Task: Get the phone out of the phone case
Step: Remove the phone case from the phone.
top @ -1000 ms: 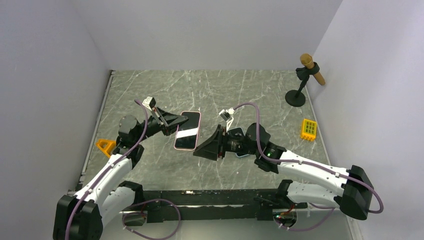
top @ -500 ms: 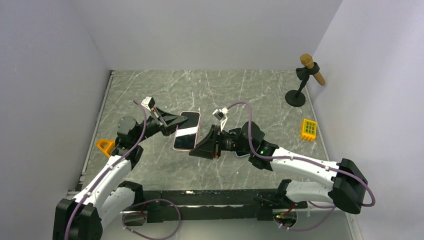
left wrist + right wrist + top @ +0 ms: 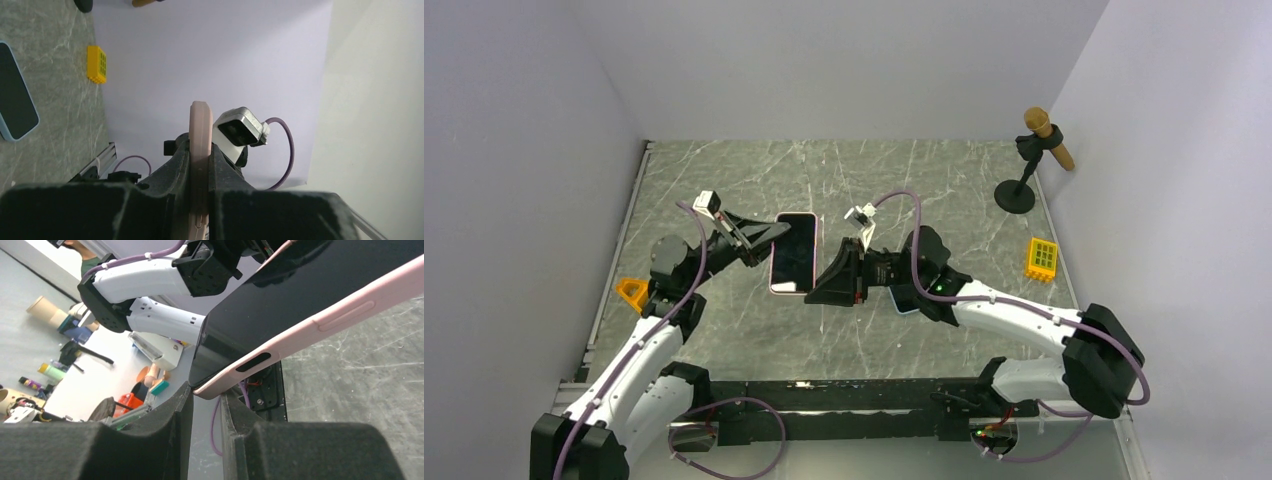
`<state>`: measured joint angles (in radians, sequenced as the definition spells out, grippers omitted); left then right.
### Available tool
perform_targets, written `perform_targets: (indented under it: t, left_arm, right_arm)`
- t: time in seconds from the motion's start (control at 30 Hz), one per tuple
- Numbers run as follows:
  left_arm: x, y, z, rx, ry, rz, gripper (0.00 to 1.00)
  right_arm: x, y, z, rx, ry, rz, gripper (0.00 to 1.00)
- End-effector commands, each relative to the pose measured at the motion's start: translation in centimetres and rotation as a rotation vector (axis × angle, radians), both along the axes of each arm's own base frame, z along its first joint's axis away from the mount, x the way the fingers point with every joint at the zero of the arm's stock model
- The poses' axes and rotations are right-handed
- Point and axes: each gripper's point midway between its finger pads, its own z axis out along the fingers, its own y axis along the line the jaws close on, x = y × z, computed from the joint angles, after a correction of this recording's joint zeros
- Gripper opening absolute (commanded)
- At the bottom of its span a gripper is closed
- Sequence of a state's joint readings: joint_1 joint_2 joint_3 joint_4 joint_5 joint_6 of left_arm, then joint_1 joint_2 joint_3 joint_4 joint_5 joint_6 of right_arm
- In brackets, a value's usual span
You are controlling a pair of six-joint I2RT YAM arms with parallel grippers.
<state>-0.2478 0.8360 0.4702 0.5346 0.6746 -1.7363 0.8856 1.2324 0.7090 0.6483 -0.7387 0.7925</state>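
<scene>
A phone in a pink case [image 3: 792,252] is held off the table, screen up and tilted. My left gripper [image 3: 767,236] is shut on its left long edge; in the left wrist view the pink case [image 3: 199,130] stands edge-on, clamped between the two fingers of that gripper [image 3: 200,150]. My right gripper [image 3: 817,290] is at the phone's near right corner. In the right wrist view the black screen [image 3: 300,295] and pink case rim [image 3: 325,320] fill the top. The case's corner sits at the mouth of my right gripper [image 3: 206,390], whose jaws stand narrowly apart.
A second phone in a blue case [image 3: 902,300] lies on the marble table under my right arm; it also shows in the left wrist view [image 3: 15,100]. A yellow block [image 3: 1043,258], a microphone on a stand [image 3: 1034,150] and an orange piece [image 3: 633,292] sit near the edges.
My left gripper has lifted the pink-cased phone and drawn it slightly left. My right gripper has stayed at the phone's near right corner.
</scene>
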Motion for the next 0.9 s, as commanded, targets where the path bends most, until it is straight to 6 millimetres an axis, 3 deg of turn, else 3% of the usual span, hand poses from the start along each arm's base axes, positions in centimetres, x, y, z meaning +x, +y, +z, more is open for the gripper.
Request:
perform_targets:
  t: [0.0,0.3,0.47,0.6,0.67,0.7,0.77,0.83,0.87]
  left_arm:
    - [-4.2,-0.5,6.2,-0.077,-0.14,-0.132,0.0]
    - [-4.0,-0.8,6.1,-0.065,-0.132,-0.146,0.0]
    - [-4.0,-1.2,5.5,-0.058,-0.116,-0.162,0.0]
    - [-3.7,-1.3,5.3,-0.063,-0.112,-0.146,0.0]
    - [-3.3,-1.1,5.4,-0.078,-0.128,-0.119,0.0]
    - [-3.0,-1.1,5.2,-0.071,-0.134,-0.104,0.0]
    - [-2.3,-1.0,5.1,-0.035,-0.169,-0.065,0.0]
    - [-1.9,-1.0,5.2,0.029,-0.228,-0.028,0.0]
    - [-1.6,-0.9,5.1,0.067,-0.244,-0.007,0.0]
  right_arm:
    - [4.7,0.2,0.4,0.036,-0.1,-0.114,0.0]
    - [5.0,0.0,0.6,0.014,-0.274,-0.138,0.0]
    - [6.7,0.3,0.4,-0.097,-0.372,-0.196,0.0]
    - [8.4,-0.6,0.2,-0.191,-0.313,-0.32,0.0]
    - [8.1,-1.6,-0.2,-0.219,-0.219,-0.368,0.0]
    - [7.9,-2.3,-0.5,-0.235,-0.142,-0.404,0.08]
    - [7.0,-3.8,-1.8,-0.28,0.043,-0.458,0.34]
    - [5.2,-5.6,-3.8,-0.317,0.229,-0.485,0.47]
    - [4.2,-6.2,-3.8,-0.296,0.296,-0.478,0.52]
